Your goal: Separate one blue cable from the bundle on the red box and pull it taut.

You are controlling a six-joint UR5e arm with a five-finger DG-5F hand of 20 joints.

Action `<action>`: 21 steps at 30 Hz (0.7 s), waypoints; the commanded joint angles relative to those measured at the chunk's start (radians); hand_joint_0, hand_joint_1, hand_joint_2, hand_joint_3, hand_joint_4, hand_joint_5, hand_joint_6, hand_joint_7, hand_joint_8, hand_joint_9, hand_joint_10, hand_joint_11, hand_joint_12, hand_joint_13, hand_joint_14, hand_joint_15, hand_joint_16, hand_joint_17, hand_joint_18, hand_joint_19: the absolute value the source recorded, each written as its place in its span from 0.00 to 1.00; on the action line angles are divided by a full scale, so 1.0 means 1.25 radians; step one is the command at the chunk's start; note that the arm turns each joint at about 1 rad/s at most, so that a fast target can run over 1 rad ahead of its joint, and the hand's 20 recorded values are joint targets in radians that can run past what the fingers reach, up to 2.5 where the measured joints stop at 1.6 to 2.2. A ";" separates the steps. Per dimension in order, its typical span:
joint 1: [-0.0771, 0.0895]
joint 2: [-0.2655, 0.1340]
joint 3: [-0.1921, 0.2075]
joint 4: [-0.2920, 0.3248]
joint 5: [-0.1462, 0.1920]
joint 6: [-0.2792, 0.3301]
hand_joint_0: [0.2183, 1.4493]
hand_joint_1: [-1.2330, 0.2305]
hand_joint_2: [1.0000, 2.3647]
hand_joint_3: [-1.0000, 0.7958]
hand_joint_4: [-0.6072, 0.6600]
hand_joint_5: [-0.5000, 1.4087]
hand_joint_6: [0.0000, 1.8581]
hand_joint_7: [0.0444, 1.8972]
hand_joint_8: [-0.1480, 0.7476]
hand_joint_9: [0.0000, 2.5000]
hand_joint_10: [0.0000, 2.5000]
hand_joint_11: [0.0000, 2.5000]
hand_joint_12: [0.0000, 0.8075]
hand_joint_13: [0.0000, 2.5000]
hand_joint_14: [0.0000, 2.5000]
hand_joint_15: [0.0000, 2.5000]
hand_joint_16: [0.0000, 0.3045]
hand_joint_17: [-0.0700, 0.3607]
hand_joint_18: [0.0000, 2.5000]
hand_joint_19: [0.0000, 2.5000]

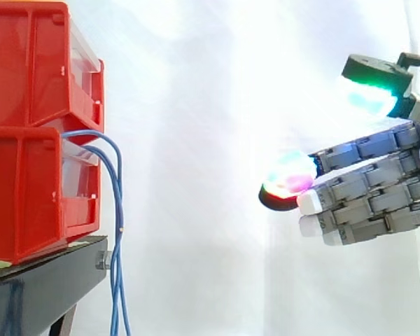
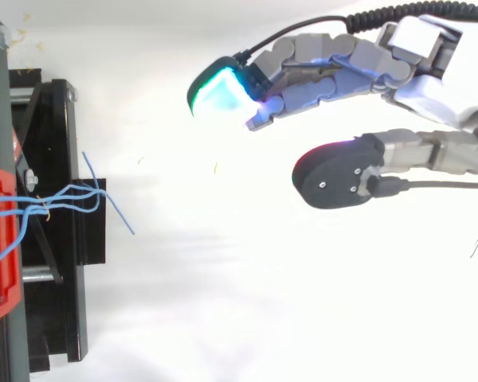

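Observation:
Several thin blue cables (image 1: 112, 210) come out of the lower red bin (image 1: 38, 189) and hang down past the black stand (image 1: 49, 280). From above, the blue cables (image 2: 60, 199) fan out over the stand, one loose end reaching right. My hand (image 1: 378, 189) floats well to the right of the bins, apart from the cables. Its fingers (image 2: 319, 60) are stretched out toward the bins with the thumb (image 2: 342, 171) held away from them, and nothing sits between them. The hand is open.
Two red bins (image 1: 35, 63) are stacked at the left on the black stand (image 2: 60, 263). A white curtain forms the backdrop. Open space lies between the hand and the bins.

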 commanded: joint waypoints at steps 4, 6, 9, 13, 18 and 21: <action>0.006 -0.007 0.001 0.021 0.037 -0.033 0.22 0.46 0.00 0.28 0.55 0.12 0.27 0.33 0.38 0.05 0.00 0.00 0.44 0.08 0.00 0.10 0.14 0.38 0.00 0.03; 0.007 -0.008 0.001 0.024 0.050 -0.063 0.21 0.47 0.00 0.28 0.55 0.12 0.27 0.33 0.38 0.04 0.00 0.00 0.43 0.05 0.00 0.10 0.14 0.39 0.00 0.04; 0.010 -0.008 0.001 0.029 0.057 -0.092 0.21 0.48 0.00 0.28 0.56 0.12 0.27 0.33 0.38 0.04 0.00 0.00 0.44 0.04 0.00 0.09 0.15 0.39 0.00 0.04; 0.014 -0.045 0.020 0.036 0.067 -0.095 0.20 0.47 0.00 0.28 0.59 0.13 0.27 0.34 0.40 0.07 0.00 0.00 0.45 0.06 0.00 0.09 0.15 0.40 0.00 0.04; 0.014 -0.112 0.094 0.013 0.064 -0.049 0.21 0.45 0.00 0.28 0.60 0.14 0.27 0.34 0.41 0.13 0.00 0.00 0.45 0.10 0.00 0.09 0.15 0.40 0.00 0.03; 0.015 -0.133 0.114 0.008 0.064 -0.054 0.22 0.45 0.00 0.28 0.61 0.14 0.27 0.34 0.42 0.15 0.00 0.02 0.46 0.12 0.00 0.10 0.15 0.40 0.01 0.05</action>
